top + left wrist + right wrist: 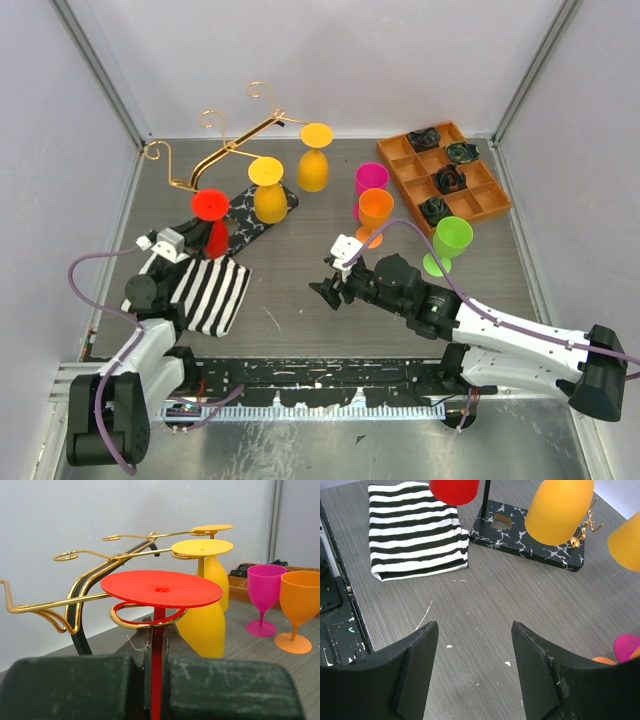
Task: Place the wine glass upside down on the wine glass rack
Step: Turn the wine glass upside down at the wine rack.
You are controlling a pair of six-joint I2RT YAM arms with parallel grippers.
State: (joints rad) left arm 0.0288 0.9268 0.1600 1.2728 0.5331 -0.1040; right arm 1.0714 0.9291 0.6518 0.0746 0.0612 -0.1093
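The red wine glass (211, 215) hangs upside down, its flat foot (161, 587) on top and its stem (158, 645) inside a gold scroll hook (142, 623) of the wine glass rack (226, 150). My left gripper (159, 630) is shut on that stem, just below the hook. The red bowl (454, 490) shows above the striped cloth in the right wrist view. The rack's marbled base (520, 535) lies beside it. My right gripper (475, 625) hovers open over bare table (485, 595), holding nothing.
Two yellow glasses (268, 190) (315, 158) hang upside down on the rack. Pink (371, 183), orange (375, 212) and green (451, 243) glasses stand upright mid-right. An orange compartment tray (478, 205) sits back right. A striped cloth (195, 290) lies near left.
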